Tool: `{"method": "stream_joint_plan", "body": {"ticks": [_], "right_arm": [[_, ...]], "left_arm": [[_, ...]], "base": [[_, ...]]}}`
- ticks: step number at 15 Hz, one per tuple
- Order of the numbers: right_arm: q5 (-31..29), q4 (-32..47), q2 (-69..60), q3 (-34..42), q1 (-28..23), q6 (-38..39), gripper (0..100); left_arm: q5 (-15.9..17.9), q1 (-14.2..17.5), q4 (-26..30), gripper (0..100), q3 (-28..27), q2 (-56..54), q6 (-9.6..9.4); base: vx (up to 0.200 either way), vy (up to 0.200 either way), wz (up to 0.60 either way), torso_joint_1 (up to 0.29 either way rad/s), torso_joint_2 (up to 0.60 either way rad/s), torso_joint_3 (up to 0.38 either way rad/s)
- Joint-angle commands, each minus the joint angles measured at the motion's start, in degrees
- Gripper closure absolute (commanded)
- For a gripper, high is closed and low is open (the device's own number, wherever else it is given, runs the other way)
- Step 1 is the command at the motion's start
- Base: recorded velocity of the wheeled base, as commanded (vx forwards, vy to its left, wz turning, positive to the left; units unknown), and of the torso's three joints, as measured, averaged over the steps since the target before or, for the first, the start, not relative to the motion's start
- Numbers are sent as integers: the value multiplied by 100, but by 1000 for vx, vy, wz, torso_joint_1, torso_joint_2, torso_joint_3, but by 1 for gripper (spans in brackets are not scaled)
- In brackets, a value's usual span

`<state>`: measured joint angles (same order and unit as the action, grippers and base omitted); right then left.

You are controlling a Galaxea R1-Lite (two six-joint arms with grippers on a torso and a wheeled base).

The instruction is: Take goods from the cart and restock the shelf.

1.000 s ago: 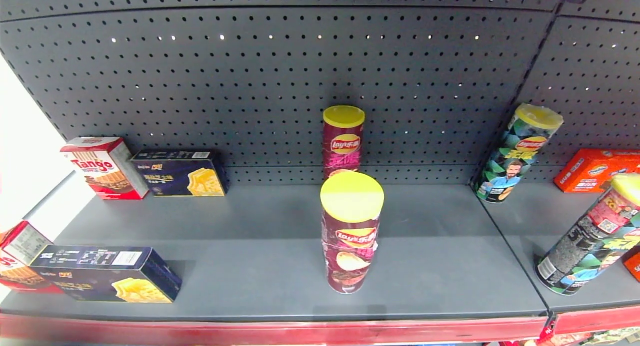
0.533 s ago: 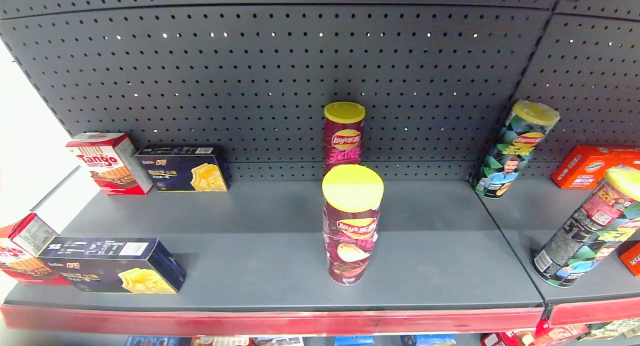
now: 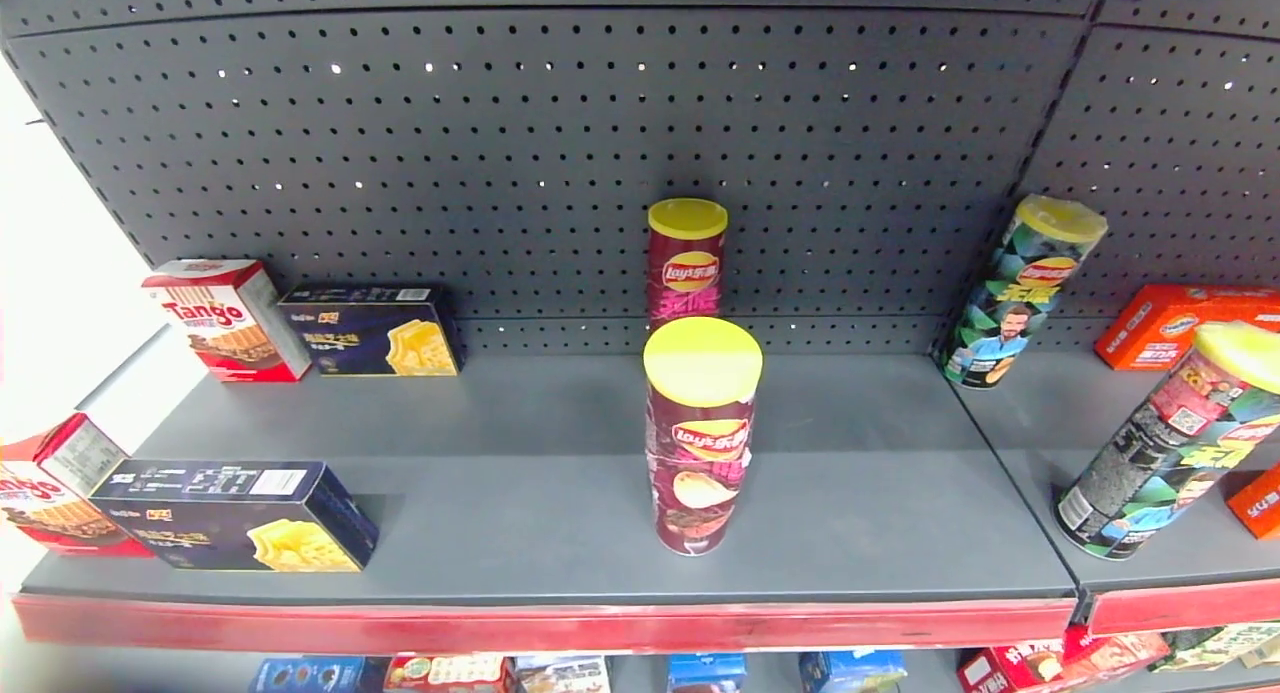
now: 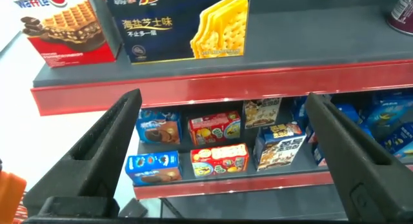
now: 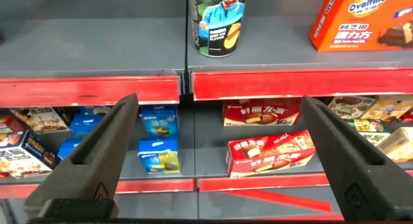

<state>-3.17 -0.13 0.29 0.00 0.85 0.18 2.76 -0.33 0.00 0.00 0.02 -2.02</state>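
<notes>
The grey shelf (image 3: 560,503) carries two maroon chip cans with yellow lids, one at the front (image 3: 700,433) and one at the back (image 3: 687,258). My left gripper (image 4: 222,98) is open and holds nothing, facing the red shelf edge (image 4: 213,82) below a dark blue cracker box (image 4: 181,24) and a red wafer box (image 4: 64,24). My right gripper (image 5: 219,100) is open too, nothing in it, level with the red shelf edge (image 5: 290,82) under a green-and-black can (image 5: 219,24) and an orange box (image 5: 361,20).
More boxes stand at the left: red wafer boxes (image 3: 225,318) and dark blue cracker boxes (image 3: 235,518). Green-and-black cans (image 3: 1020,293) lean on the right bay beside orange boxes (image 3: 1170,323). A lower shelf (image 4: 213,153) holds several small packs. Bare shelf lies either side of the maroon cans.
The whole head picture has shifted: the shelf sits higher in the frame and the lower shelf's goods come into view. The goods themselves have not moved.
</notes>
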Motion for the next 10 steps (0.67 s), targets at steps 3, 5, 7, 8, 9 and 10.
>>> {"method": "stream_joint_plan", "body": {"ticks": [3,5,7,8,9,10], "right_arm": [[1,-4,-3,0,3,-1,0],[1,-4,-3,0,3,-1,0],[1,-4,-3,0,3,-1,0],[1,-4,-3,0,3,-1,0],[1,-4,-3,0,3,-1,0],[1,-4,-3,0,3,-1,0]], "left_arm": [[-3,-2,0,0,0,-2,9],[6,-2,0,0,0,-2,0],[6,-2,0,0,0,-2,0],[-3,-2,0,0,0,-2,0],[-3,-2,0,0,0,-2,0],[6,-2,0,0,0,-2,0]], "base": [[0,0,0,0,0,0],[0,0,0,0,0,0],[0,0,0,0,0,0],[0,0,0,0,0,0],[0,0,0,0,0,0],[0,0,0,0,0,0]]}}
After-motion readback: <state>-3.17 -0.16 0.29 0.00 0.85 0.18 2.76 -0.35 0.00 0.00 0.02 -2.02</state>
